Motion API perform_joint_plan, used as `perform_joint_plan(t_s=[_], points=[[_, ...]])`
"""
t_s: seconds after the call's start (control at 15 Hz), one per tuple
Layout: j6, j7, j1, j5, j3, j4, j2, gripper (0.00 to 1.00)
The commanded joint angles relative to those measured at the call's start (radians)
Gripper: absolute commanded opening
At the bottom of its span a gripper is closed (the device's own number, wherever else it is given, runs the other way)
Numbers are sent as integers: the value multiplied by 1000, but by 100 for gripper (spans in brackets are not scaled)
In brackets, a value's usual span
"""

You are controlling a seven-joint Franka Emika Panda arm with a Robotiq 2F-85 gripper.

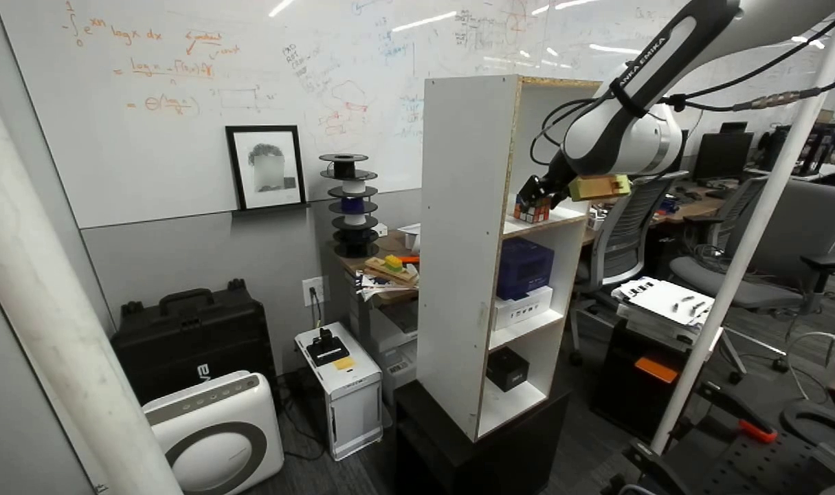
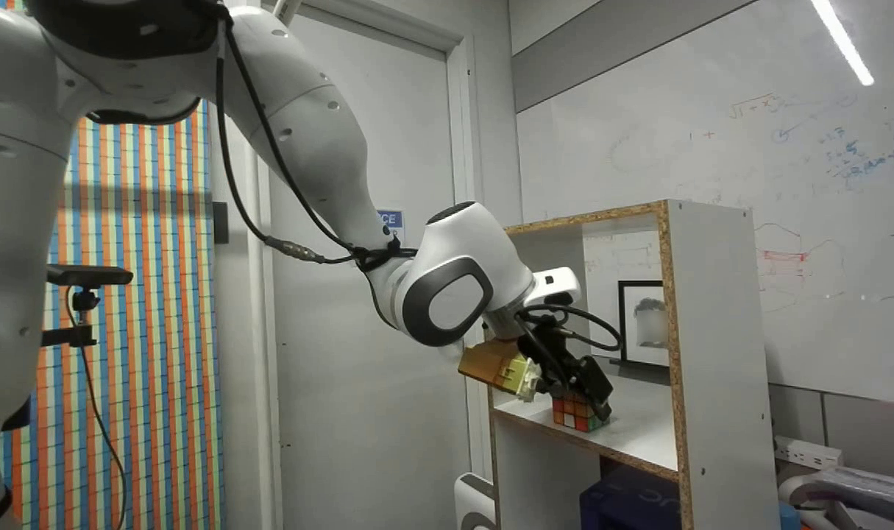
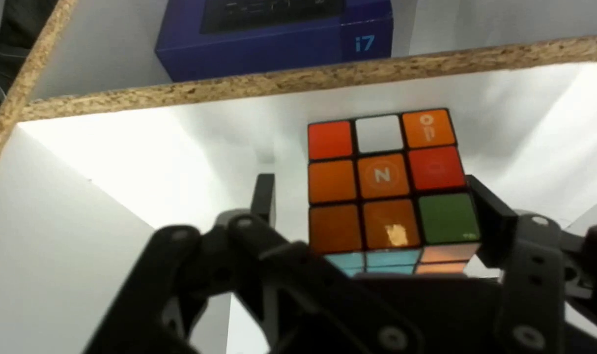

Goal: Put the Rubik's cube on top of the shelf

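Whiteboard [image 1: 362,62] behind white shelf [image 1: 465,240]. Rubik's cube [image 3: 383,177] sits in shelf's top compartment: black-edged, scrambled; one face mostly orange, two red squares, one white, one green, "N" at center. Gripper [image 3: 377,199] spread around it, gap visible on one side.

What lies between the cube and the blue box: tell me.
A board of the shelf: in both exterior views, the cube is above it and the blue box below.

Scribbled whiteboard [image 1: 252,82], framed picture [image 1: 267,167], stacked spools [image 1: 352,206], black case [image 1: 194,337], blue i7 box [image 3: 273,61]
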Motion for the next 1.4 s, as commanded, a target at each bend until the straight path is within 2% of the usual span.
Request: perform_joint_plan(t_s=[0.0,0.13,0.2,0.27,0.33,0.53,0.87,1.0,1.2,1.33], points=[[72,-6,-33,37,49,41,43,56],[82,-1,-49,37,66,21,26,40],[87,3,-54,35,69,4,11,38],[76,3,-61,36,75,-18,-14,38],[-16,51,-57,-12,53,-63,-77,38],[-46,40,-67,-45,36,-214,-237,38],[-184,67,-83,-29,40,-360,-492,38],[-183,91,-46,37,25,-387,-600,38],[-222,177,-61,58,42,-378,-754,38],[-260,264,-96,60,82,-327,-819,38]])
